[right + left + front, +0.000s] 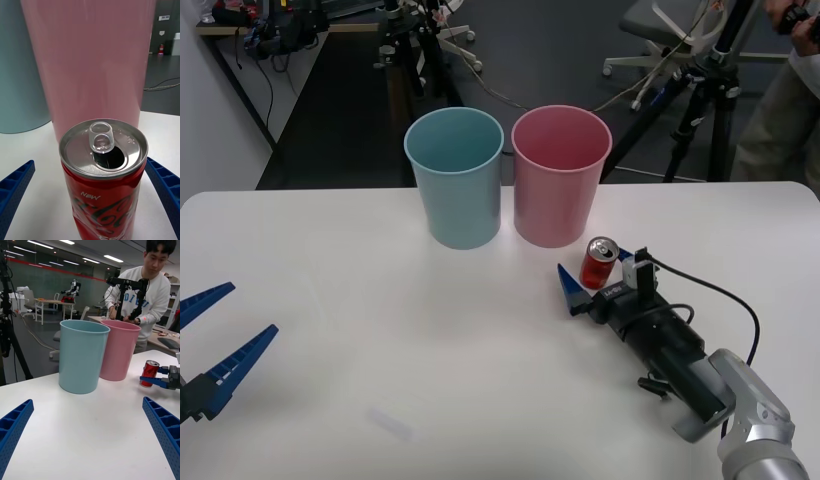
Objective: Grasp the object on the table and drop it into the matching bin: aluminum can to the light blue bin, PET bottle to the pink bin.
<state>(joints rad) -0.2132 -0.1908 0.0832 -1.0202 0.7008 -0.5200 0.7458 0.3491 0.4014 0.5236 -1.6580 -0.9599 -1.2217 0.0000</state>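
Small red aluminium can (pixel 103 176), silver opened top, lettered "NEW": upright between spread fingers of right gripper (pixel 598 283), untouched, before pink plastic bin (pixel 560 175). Left gripper (pixel 210 340): agape, table's left edge.

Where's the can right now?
The can stands upright on the table's right side, just before the pink bin, between the right gripper's open fingers.

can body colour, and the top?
The aluminum can has a red body and a silver top; the right wrist view shows it best.

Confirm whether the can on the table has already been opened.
Yes. In the right wrist view the aluminum can shows a dark open mouth under its lifted pull tab.
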